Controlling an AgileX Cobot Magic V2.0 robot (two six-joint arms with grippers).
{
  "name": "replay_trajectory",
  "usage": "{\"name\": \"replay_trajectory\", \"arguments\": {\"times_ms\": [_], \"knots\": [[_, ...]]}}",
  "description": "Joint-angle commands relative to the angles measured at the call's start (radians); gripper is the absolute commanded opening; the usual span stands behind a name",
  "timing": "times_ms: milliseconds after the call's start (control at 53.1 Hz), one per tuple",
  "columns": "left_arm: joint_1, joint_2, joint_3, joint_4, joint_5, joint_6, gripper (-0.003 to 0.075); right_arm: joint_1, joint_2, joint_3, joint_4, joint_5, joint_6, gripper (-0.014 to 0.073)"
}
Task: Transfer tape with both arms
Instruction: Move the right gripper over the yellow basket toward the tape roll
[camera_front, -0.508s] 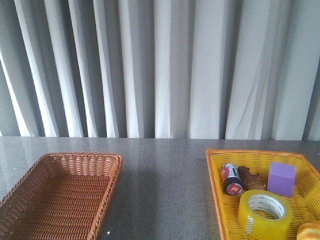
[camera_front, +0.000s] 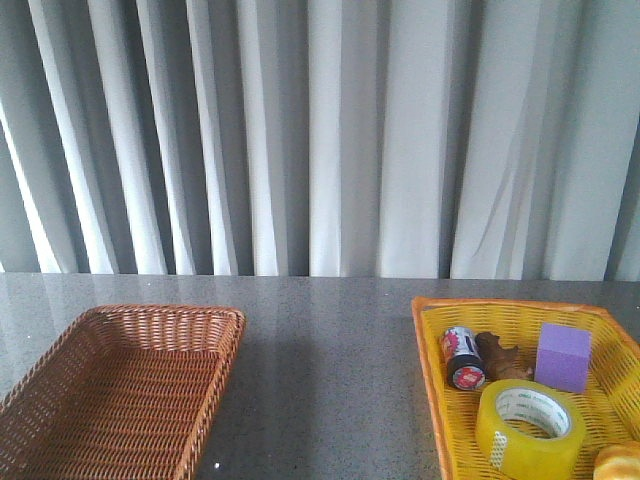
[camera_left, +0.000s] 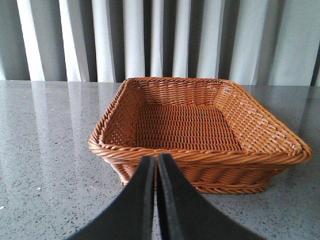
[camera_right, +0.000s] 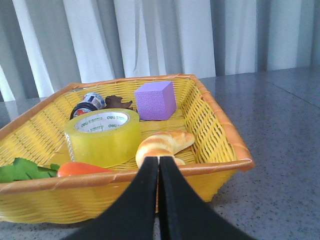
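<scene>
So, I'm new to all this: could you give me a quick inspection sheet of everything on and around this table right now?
Surface: grey speckled stone-look tabletop, glossy.
Job's things: wide roll of translucent yellow packing tape lying flat in the yellow woven plastic basket; brown wicker basket with nothing in it.
Clutter: in the yellow basket, a purple foam cube, a small red-and-white can, a brown knobbly piece, a golden croissant, an orange carrot with green leaves.
Grippers: left gripper shut, before the wicker basket; right gripper shut, before the yellow basket.
Cables: nothing seen.
Surroundings: pleated grey-white curtain behind the table.
</scene>
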Motion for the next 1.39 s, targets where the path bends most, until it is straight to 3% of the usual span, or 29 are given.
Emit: {"name": "replay_trajectory", "arguments": {"times_ms": [0,659,1017,1224,1374], "knots": [[0.0,-0.007,-0.03,0.0,-0.076,-0.01,-0.0006,-0.008,0.005,0.008,-0.004,-0.073,-0.002,-0.0005],[0.0,-0.007,-0.03,0.0,-0.076,-0.01,-0.0006,-0.008,0.005,0.008,-0.004,-0.086,-0.004,-0.0005],[0.0,-0.007,-0.03,0.0,-0.076,-0.01,-0.0006,-0.008,0.005,-0.005,0.152,-0.269,0.063,-0.0005],[0.0,-0.007,-0.03,0.0,-0.076,-0.01,-0.0006,-0.008,0.083,-0.211,0.126,-0.064,0.025,0.0035],[0.0,-0.007,-0.03,0.0,-0.076,-0.01,-0.0006,-0.008,0.259,-0.411,0.093,0.0,-0.042,0.0166]]}}
